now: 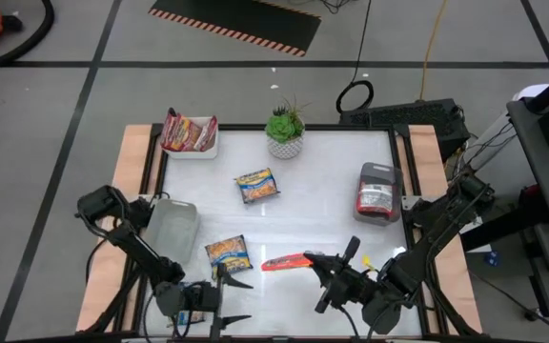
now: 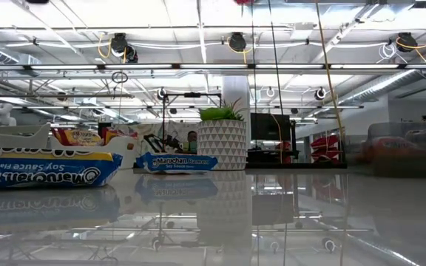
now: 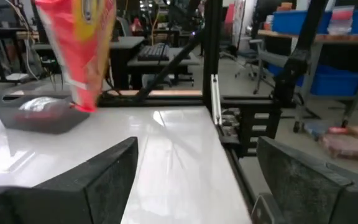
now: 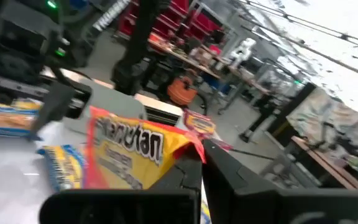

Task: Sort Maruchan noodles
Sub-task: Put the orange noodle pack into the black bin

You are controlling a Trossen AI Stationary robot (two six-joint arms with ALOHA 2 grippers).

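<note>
- The right end effector (image 1: 305, 260) sits near the front edge of the worktop (image 1: 332, 200), its fingers closed on an orange-red packet (image 1: 285, 261); the right wrist view shows the same packet (image 4: 135, 152) pinched at one edge.
- That packet reads as light and soft: thin crinkly film over a brittle noodle block. A hard squeeze would probably crack the block, and the film may slip, so a pinch on the sealed edge or across the flat faces looks best.
- From above it shows as a thin sliver, so it hangs on edge, with its long axis running left to right along the front edge; in the left wrist view it (image 3: 82, 46) hangs well clear of the worktop.
- The left end effector (image 1: 233, 301) is at the front left corner, open wide and holding nothing.
- A blue-and-yellow packet (image 1: 227, 252) lies flat just ahead of it, slightly skewed to the worktop edges.
- A second blue-and-yellow packet (image 1: 256, 185) lies flat mid-worktop, long axis roughly left to right, tilted a little.
- Dark red packets (image 1: 189, 132) stand leaning in a white tray (image 1: 203, 151) at the back left corner.
- More red packets (image 1: 377, 197) lie in a grey tray (image 1: 379, 173) at the right edge, probably this one's place.
- Another grey tray (image 1: 172, 229) on the left looks empty; a potted plant (image 1: 285, 130) stands at the back.
</note>
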